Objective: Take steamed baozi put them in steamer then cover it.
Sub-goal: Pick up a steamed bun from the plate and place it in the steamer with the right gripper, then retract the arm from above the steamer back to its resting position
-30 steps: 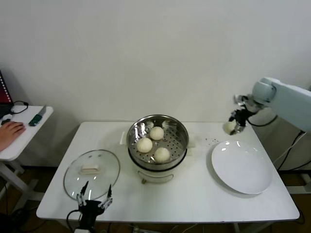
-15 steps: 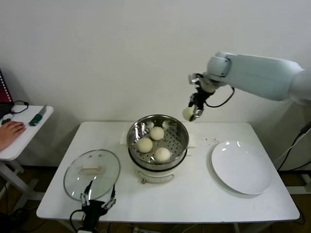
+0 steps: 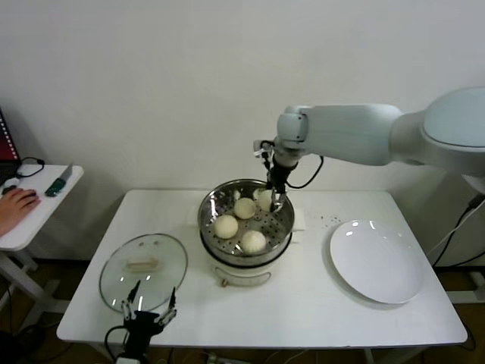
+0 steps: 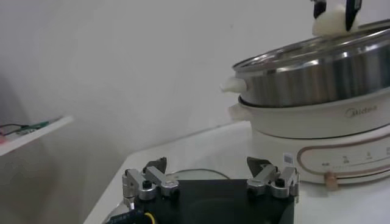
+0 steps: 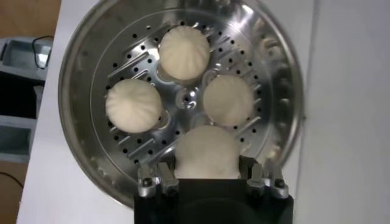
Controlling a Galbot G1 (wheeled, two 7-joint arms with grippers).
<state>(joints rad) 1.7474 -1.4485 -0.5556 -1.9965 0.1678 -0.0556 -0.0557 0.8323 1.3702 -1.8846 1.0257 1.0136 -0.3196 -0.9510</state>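
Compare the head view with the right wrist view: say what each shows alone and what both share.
Only the head view shows the glass cover lying on the table left of the steamer, the empty white plate on the right, and the left gripper open at the near edge. Only the right wrist view shows the perforated floor from straight above. Both show the steamer, three loose baozi, and the right gripper shut on the fourth baozi over the basket.
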